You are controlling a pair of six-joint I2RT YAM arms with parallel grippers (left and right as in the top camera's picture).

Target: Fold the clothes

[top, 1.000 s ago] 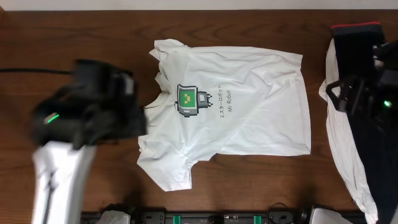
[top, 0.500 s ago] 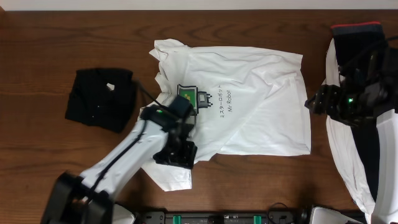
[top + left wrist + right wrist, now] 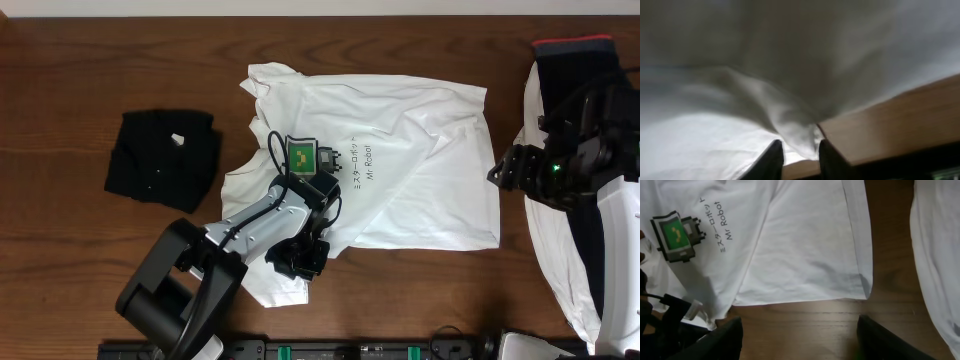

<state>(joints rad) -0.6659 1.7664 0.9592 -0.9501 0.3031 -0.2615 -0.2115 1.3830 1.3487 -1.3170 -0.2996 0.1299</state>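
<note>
Between left pincer (image 3: pixel 799 152) fingers, narrow gap, white T-shirt (image 3: pixel 420 170) edge pinched; right pincer (image 3: pixel 800 340) wide, empty, T-shirt hem just ahead

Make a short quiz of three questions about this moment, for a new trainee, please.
1. True or false: the black garment lies on top of the white T-shirt.
2. Which arm's fingers pinch the T-shirt's edge? A: left. B: right. C: both.
3. What colour is the screen in the logo on the T-shirt?

Key
1. False: it lies apart, on the bare table.
2. A: the left fingers have white cloth between them; the right ones stand wide with nothing between.
3. Green.
</note>
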